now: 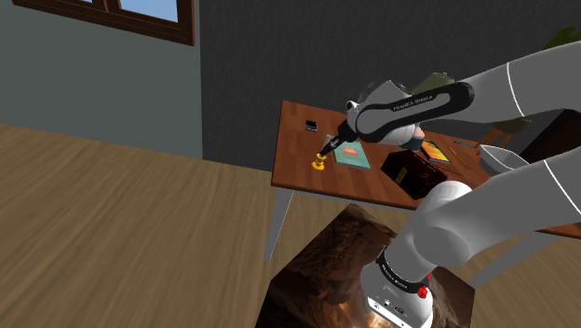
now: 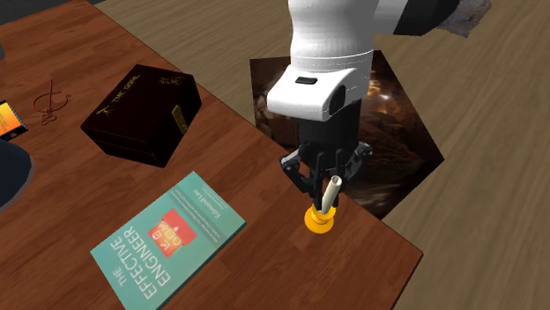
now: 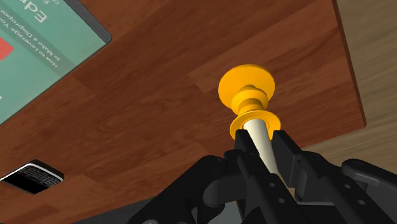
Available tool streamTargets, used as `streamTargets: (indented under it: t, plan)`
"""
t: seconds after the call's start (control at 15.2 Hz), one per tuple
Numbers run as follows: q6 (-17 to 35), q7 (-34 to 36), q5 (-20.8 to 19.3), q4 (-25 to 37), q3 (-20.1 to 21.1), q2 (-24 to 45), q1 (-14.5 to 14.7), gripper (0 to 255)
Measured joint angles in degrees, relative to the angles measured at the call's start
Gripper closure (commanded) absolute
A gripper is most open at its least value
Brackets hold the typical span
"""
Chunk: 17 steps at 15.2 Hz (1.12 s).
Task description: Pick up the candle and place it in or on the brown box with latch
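My end effector (image 3: 263, 147) is clenched on the cream stem of the candle (image 2: 322, 211). The candle is tilted, its orange base low at the bench (image 2: 256, 167), close to the corner edge with floor beyond. A teal book (image 2: 167, 242) lies near it. The dark brown box (image 2: 141, 114) sits closed, well apart past the book, bare wood around it

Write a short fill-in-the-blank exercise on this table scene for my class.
1. The pincer clasps a cream candle set in an ____ holder.
2. The dark box is ____, not open.
3. The book is titled The Effective ____.
Missing words: orange; shut; Engineer.
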Motion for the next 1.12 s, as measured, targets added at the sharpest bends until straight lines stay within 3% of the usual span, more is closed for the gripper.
streamTargets:
  t: [0.46, 1.12]
  plan:
    - [-7.43, 2.06, -1.47, 2.51, 2.97, -4.8, -2.53, 255]
    - [-17.14, 4.35, -2.01, 7.22, 6.14, -9.8, -3.9, 255]
